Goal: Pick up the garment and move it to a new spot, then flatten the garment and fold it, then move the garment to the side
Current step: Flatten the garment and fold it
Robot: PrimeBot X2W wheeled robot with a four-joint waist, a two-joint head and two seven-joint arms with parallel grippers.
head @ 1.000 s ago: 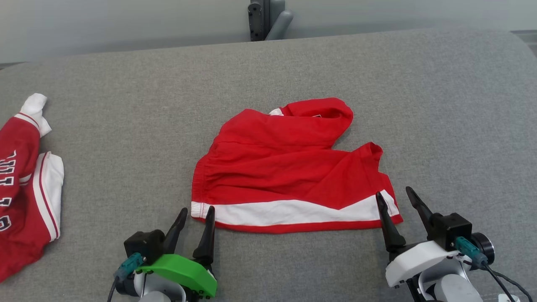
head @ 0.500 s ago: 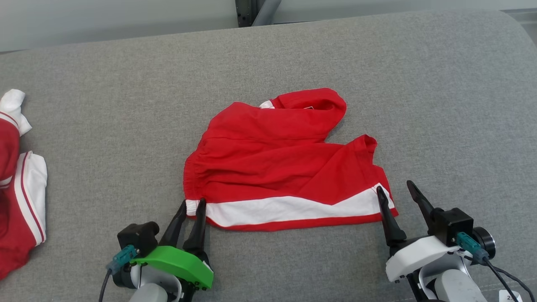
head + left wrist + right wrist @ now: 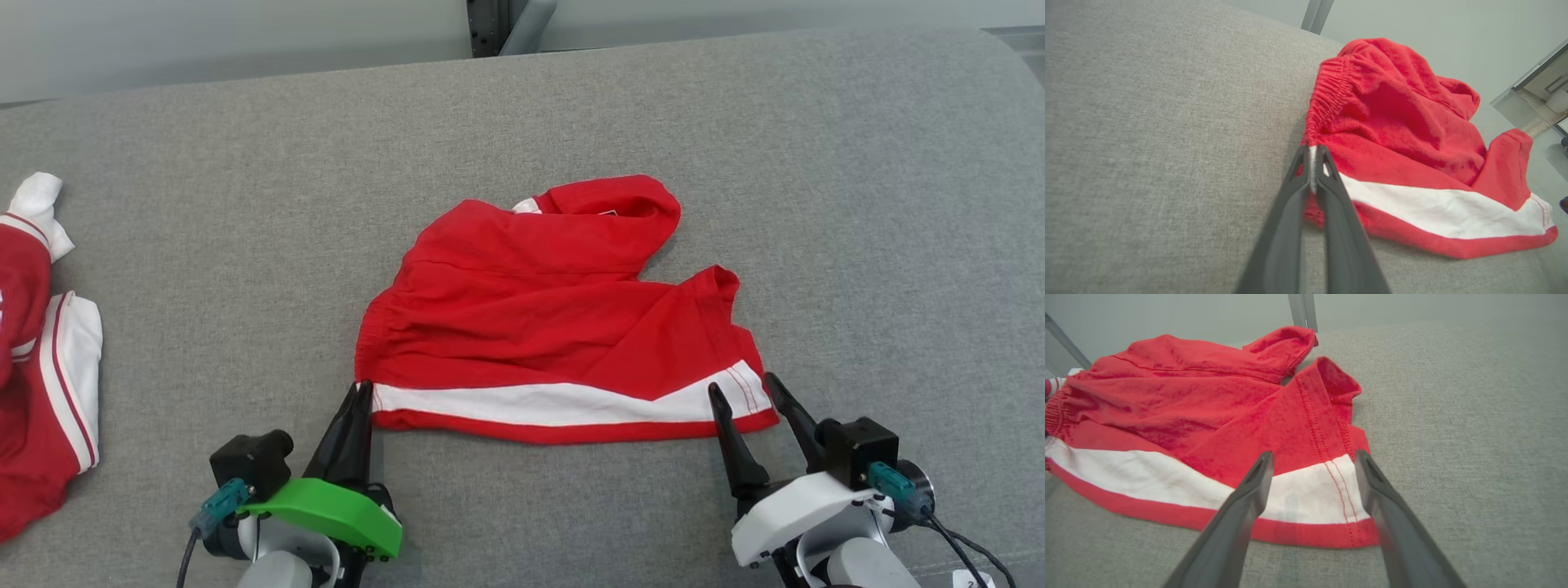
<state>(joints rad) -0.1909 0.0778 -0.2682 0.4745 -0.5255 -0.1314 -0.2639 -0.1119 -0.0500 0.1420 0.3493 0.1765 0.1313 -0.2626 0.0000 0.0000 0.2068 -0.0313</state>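
Wrist views: left gripper [image 3: 1313, 152] pinches garment [image 3: 1404, 134] corner; wide right gripper [image 3: 1314, 455], seemingly straddling fabric, should close squarely.

So the garment [image 3: 555, 327] is a pair of red shorts, with a gathered elastic waistband at its left end and a white band plus a thin red hem along the near edge. It lies mostly flat but rumpled on the grey fabric surface [image 3: 245, 204], far leg bunched and curled over, right hem flipped up. Near-left corner's pinched in the left hand [image 3: 363, 390].
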